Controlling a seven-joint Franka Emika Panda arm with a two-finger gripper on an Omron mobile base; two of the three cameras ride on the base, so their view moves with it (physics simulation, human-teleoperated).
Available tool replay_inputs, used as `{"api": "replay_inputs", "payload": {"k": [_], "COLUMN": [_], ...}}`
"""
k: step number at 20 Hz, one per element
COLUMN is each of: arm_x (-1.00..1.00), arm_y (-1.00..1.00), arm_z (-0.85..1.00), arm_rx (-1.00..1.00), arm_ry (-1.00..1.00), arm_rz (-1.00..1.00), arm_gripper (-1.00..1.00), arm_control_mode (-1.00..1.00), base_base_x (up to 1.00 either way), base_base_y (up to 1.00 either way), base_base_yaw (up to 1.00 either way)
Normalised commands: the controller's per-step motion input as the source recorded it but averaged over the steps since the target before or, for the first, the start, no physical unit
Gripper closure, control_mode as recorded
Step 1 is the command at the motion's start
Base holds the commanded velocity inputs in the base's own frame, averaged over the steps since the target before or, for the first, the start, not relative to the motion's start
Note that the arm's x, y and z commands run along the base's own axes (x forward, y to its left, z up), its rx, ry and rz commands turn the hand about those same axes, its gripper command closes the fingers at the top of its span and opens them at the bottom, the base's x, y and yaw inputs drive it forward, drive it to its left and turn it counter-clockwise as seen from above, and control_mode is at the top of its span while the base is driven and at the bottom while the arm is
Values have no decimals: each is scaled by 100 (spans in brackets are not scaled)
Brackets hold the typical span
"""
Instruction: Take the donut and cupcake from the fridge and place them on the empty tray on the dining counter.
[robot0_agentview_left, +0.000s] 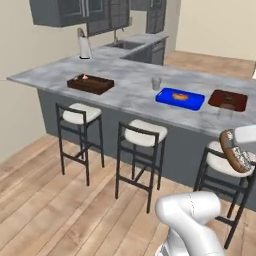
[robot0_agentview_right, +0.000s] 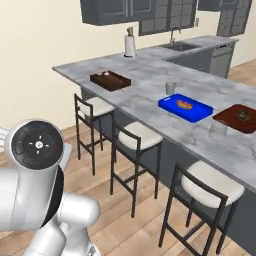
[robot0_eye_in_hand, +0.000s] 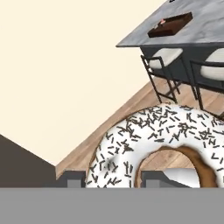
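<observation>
I'm carrying the brown, white-iced, sprinkled ring donut (robot0_eye_in_hand: 162, 144), fingers closed on it, toward the dark wooden rimmed tray (robot0_agentview_left: 90, 83) on the grey-white marble counter (robot0_agentview_left: 130, 80); next I must reach over that tray

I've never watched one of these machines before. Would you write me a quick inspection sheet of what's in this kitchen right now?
Surface: marble dining counter, L-shaped, running back to a sink.
Job's things: donut with white icing and dark sprinkles, held in the gripper; brown tray at the counter's left end, with a small pink-topped item in it.
Clutter: blue tray, red-brown tray, two glasses, paper towel roll.
Grippers: jaws shut on the donut, short of the counter.
Cables: nothing seen.
Surroundings: three stools, wooden floor, dark upper cabinets, cream walls.
</observation>
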Motion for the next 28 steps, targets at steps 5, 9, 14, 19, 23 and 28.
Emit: {"api": "replay_inputs", "payload": {"k": [5, 9, 14, 19, 23, 28], "arm_x": [0, 0, 0, 0, 0, 0], "arm_y": [0, 0, 0, 0, 0, 0], "arm_z": [0, 0, 0, 0, 0, 0], "arm_rx": [0, 0, 0, 0, 0, 0], "arm_ry": [0, 0, 0, 0, 0, 0], "arm_rz": [0, 0, 0, 0, 0, 0], "arm_gripper": [100, 100, 100, 100, 100, 100], "arm_control_mode": [100, 100, 100, 100, 100, 100], "base_base_x": [100, 100, 81, 19, 0, 0], "base_base_y": [86, 96, 100, 100, 100, 100], "base_base_yaw": [-65, -61, -49, -25, -7, -5]}}
